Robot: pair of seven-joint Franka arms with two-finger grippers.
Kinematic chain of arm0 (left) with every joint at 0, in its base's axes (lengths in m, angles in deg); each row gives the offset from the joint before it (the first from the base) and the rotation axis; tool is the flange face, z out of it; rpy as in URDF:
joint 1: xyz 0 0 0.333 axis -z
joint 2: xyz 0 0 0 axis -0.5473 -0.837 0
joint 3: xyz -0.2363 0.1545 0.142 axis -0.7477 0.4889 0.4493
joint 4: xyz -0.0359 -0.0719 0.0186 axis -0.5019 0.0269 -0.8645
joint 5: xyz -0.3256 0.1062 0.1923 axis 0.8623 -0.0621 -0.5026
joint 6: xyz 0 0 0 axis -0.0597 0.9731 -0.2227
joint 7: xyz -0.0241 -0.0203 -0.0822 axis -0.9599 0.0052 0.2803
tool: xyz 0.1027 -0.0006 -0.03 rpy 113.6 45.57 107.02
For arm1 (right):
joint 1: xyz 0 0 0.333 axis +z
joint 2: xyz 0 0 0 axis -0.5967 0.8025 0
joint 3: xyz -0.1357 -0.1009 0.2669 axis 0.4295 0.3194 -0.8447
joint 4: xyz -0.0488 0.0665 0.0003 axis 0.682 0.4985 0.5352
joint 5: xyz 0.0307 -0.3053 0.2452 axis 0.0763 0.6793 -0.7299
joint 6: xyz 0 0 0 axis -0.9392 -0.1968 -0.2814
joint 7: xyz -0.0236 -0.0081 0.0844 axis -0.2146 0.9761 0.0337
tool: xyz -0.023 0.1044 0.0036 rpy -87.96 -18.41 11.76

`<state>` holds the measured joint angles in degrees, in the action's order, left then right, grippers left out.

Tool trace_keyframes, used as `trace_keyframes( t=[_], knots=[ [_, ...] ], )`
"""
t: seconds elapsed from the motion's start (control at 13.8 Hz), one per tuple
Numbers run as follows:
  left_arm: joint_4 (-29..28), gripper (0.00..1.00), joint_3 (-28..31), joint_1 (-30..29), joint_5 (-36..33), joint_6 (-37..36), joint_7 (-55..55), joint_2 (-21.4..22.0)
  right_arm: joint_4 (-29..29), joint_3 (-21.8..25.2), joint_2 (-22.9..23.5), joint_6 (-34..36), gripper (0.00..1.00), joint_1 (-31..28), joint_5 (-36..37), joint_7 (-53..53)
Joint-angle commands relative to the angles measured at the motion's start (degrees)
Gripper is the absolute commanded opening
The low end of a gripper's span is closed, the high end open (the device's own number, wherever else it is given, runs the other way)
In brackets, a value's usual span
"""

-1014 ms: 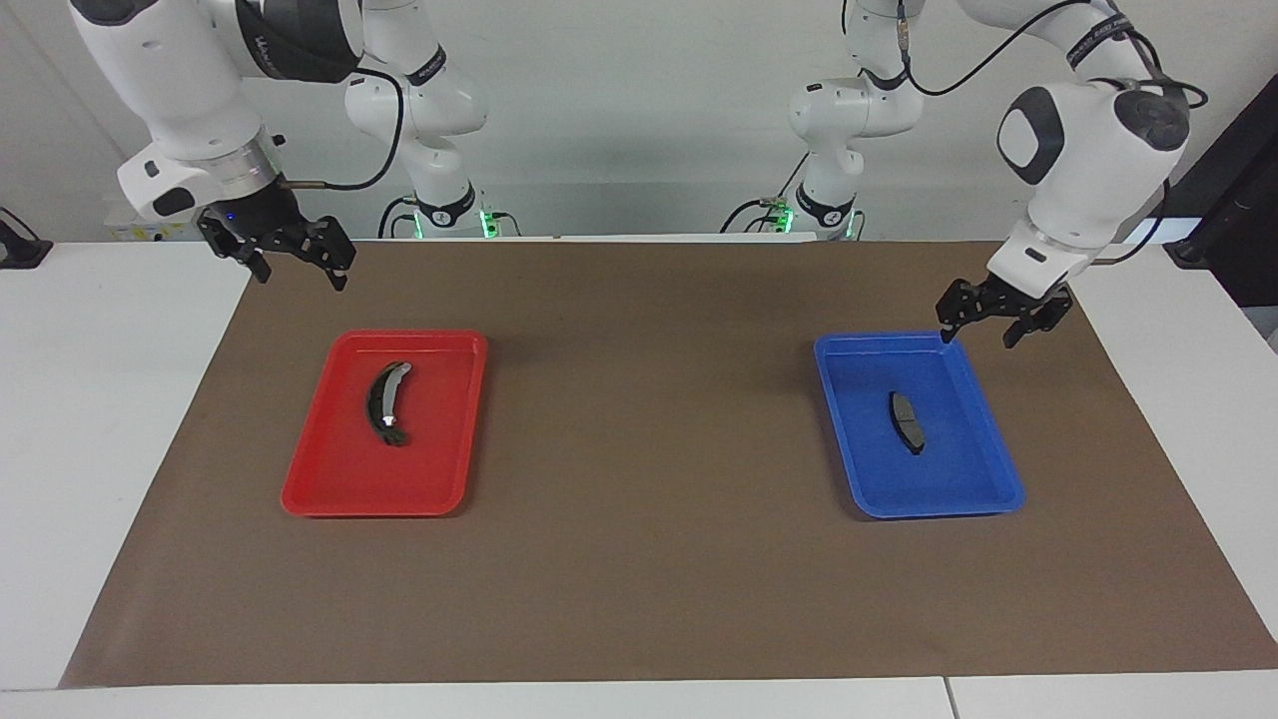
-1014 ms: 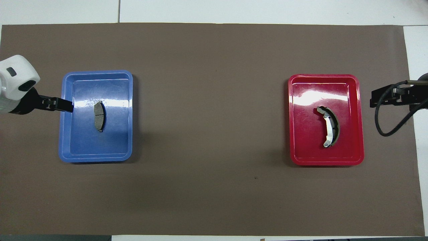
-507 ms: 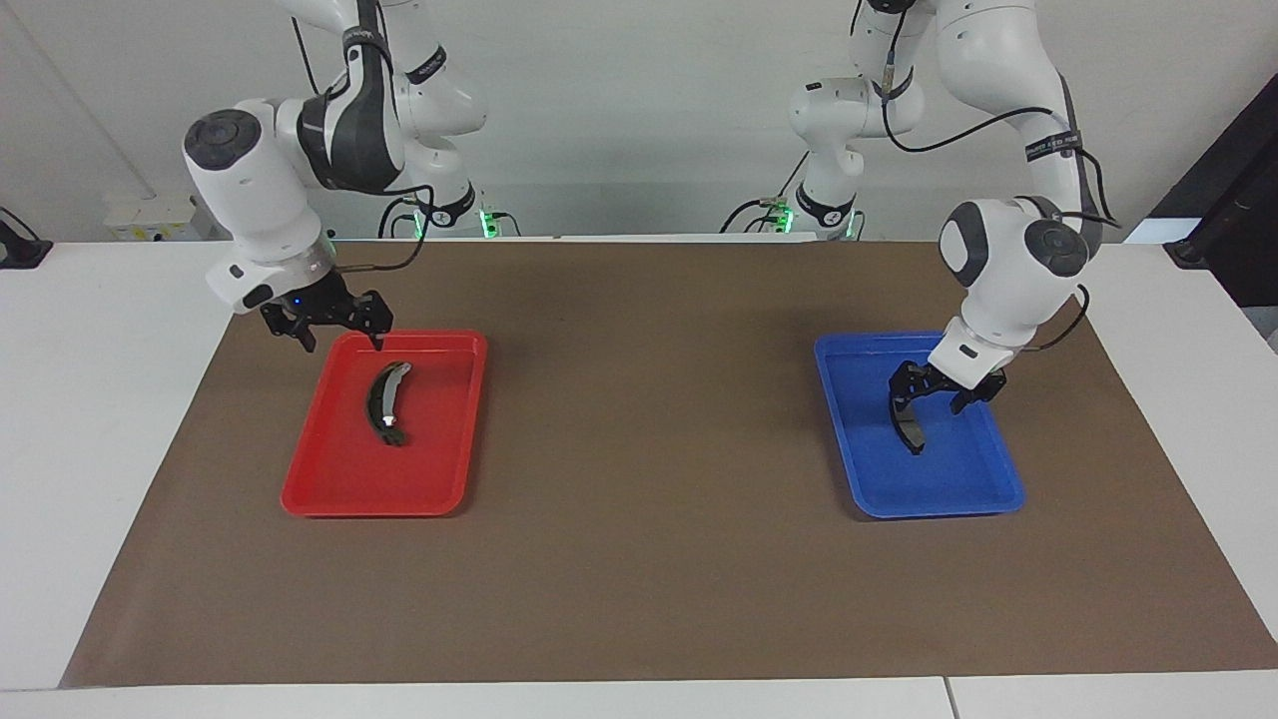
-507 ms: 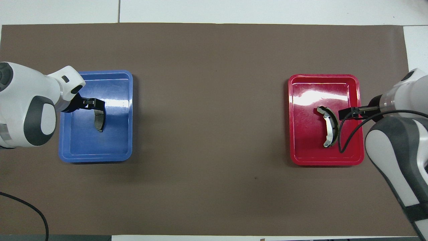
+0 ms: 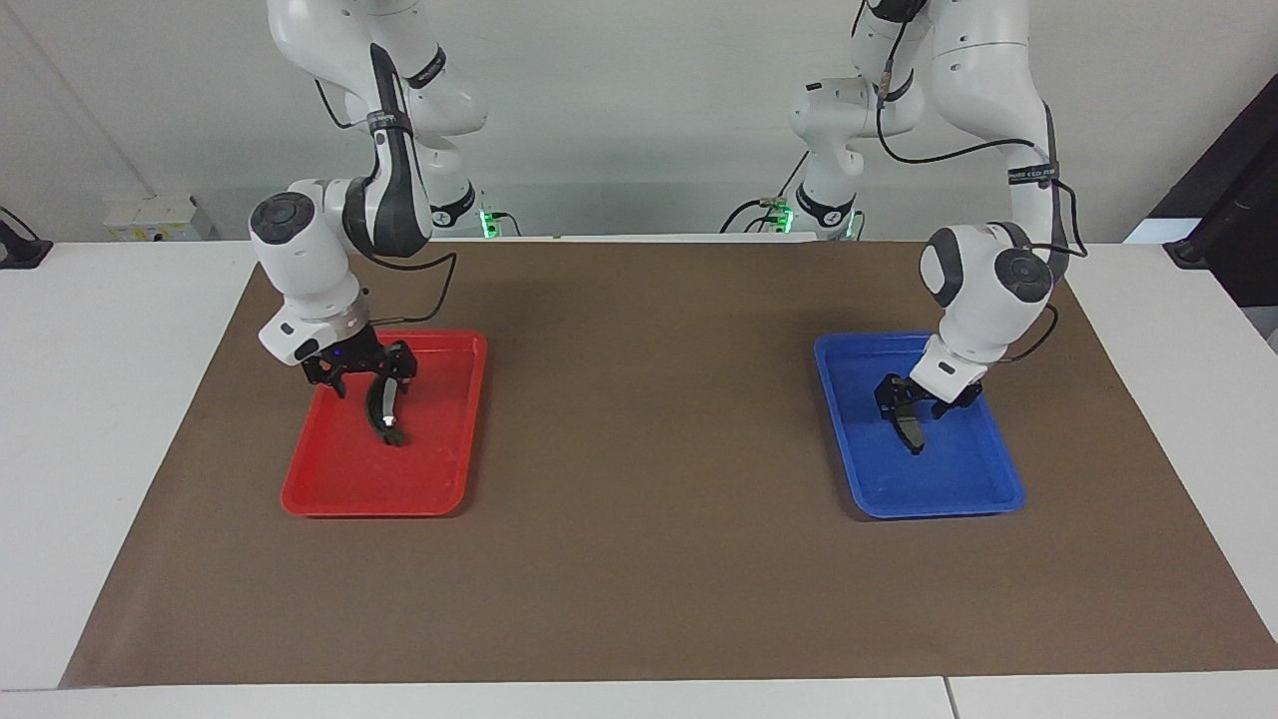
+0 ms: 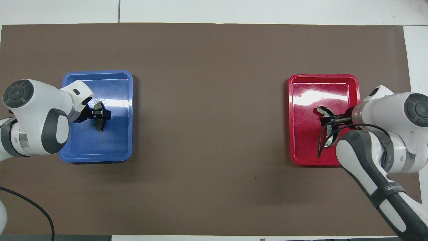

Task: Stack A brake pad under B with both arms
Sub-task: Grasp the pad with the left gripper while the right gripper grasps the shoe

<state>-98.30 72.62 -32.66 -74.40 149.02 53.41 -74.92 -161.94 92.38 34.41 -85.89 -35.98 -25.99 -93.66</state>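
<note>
The A brake pad point(image 5: 912, 431) point(image 6: 99, 124), small, flat and dark grey, lies in the blue tray point(image 5: 949, 489) point(image 6: 113, 147) toward the left arm's end of the table. My left gripper point(image 5: 911, 401) point(image 6: 99, 113) is down in that tray, open, with its fingers on either side of the pad's middle. B point(image 5: 385, 414) point(image 6: 321, 109), the long dark crescent with a silver strip, lies in the red tray point(image 5: 349, 489) point(image 6: 307, 147). My right gripper point(image 5: 371, 384) point(image 6: 329, 118) is low over B, open, straddling it. Whether either gripper touches its piece I cannot tell.
A brown mat point(image 5: 649, 449) covers the table between the two trays. White table shows around the mat's edges. A black cable point(image 6: 322, 140) from the right arm hangs over the red tray.
Both arms have swung in from beside the trays and come down. The left gripper now straddles the pad, the right gripper straddles B. Neither piece has moved.
</note>
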Motion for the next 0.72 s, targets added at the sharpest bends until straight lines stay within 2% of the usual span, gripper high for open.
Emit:
trace_keyframes(
  t=[0.0, 0.07, 0.14, 0.22, 0.29, 0.43, 0.65],
  knots=[
    [-2.1, 0.82, 0.1, 0.3, -0.6, 3.1, 2.2, 0.0, -0.8, -0.4, 1.6, -2.3, 1.00, -1.4, -1.2, -3.1],
    [-2.1, 0.59, 0.1, 0.4, -0.6, 2.9, 1.9, 0.0, -0.8, -0.4, 2.5, -2.7, 1.00, -1.5, -1.2, -3.3],
    [-2.1, 0.26, 0.1, 0.4, -0.6, 2.2, 1.6, 0.1, -0.9, -0.4, 3.7, -4.3, 1.00, -1.6, -1.2, -3.4],
    [-1.9, 0.08, 0.1, 0.5, -0.6, 1.8, 1.5, 0.1, -0.9, -0.4, 4.5, -5.1, 1.00, -1.5, -1.2, -3.3],
    [-1.2, 0.01, 0.1, 0.5, -0.6, 0.7, 1.6, 0.3, -0.9, -0.4, 4.5, -4.8, 1.00, -1.4, -1.2, -3.3],
    [1.1, 0.01, 0.1, 0.7, -0.6, -2.5, 1.5, 1.1, -0.9, -0.4, 4.5, -4.7, 0.99, -1.4, -1.2, -3.8],
    [8.5, 0.01, -0.1, 1.1, -0.7, -11.2, 1.0, 2.0, -1.4, -0.4, 4.4, -4.3, 0.94, -1.4, -1.2, -4.0]
  ],
)
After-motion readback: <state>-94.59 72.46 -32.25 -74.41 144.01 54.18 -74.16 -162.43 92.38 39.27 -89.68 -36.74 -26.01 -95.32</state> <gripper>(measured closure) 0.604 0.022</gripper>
